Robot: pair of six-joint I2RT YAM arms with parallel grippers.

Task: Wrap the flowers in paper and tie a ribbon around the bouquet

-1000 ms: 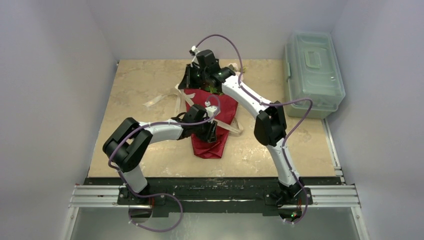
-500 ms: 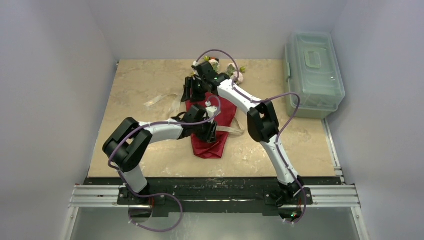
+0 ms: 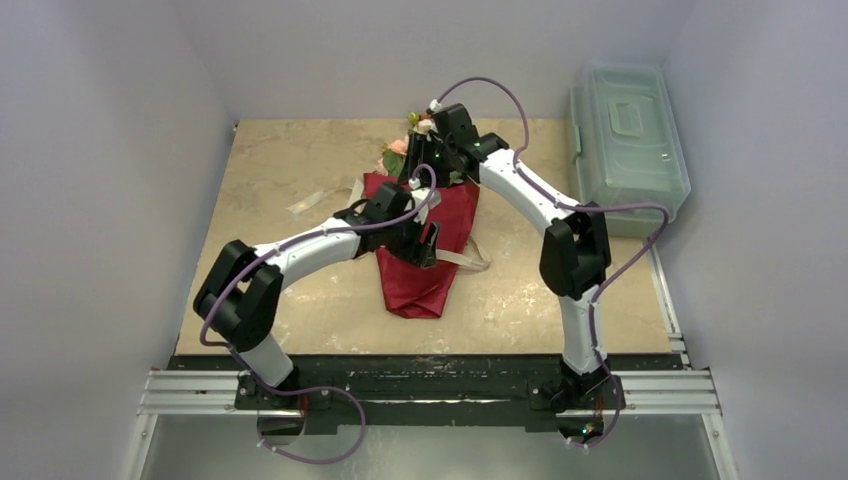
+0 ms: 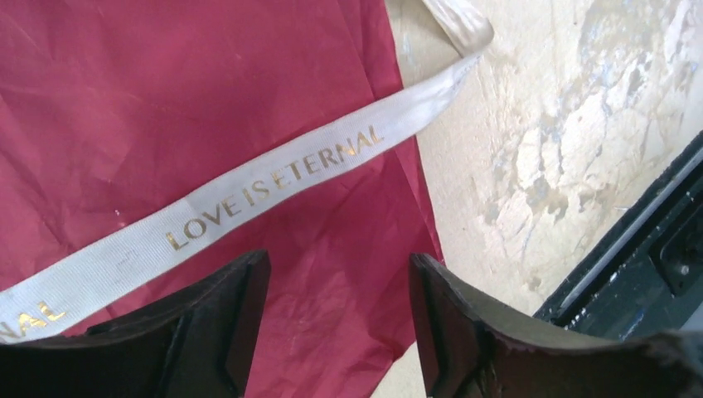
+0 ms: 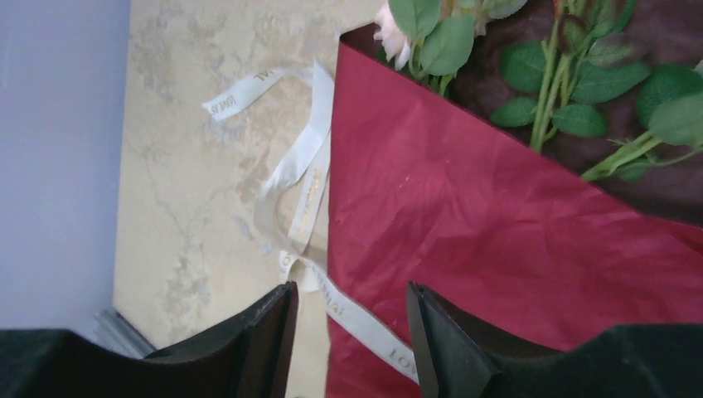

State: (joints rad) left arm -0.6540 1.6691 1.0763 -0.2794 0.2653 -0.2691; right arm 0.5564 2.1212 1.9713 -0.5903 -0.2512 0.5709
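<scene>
The paper (image 3: pixel 425 265) lies folded into a red cone on the table, narrow end toward me. The flowers (image 3: pixel 402 152) stick out of its far, wide end; in the right wrist view green leaves (image 5: pixel 564 91) rest on the paper's dark inner face (image 5: pixel 663 182). The cream ribbon (image 4: pixel 273 178), printed with gold letters, lies flat across the red paper (image 4: pixel 166 108) and trails off both sides (image 3: pixel 312 203). My left gripper (image 4: pixel 340 274) hovers open over the cone's middle, holding nothing. My right gripper (image 5: pixel 350 303) is open above the cone's far left edge, over the ribbon (image 5: pixel 307 166).
A translucent green lidded box (image 3: pixel 625 145) stands at the table's far right. The black rail (image 3: pixel 430 365) runs along the near edge, also seen in the left wrist view as a dark rail (image 4: pixel 655 240). Grey walls close in on the left, right and back.
My right gripper opened and swung right and back, uncovering the blooms. My left gripper opened wider and shifted slightly toward the far side over the cone.
</scene>
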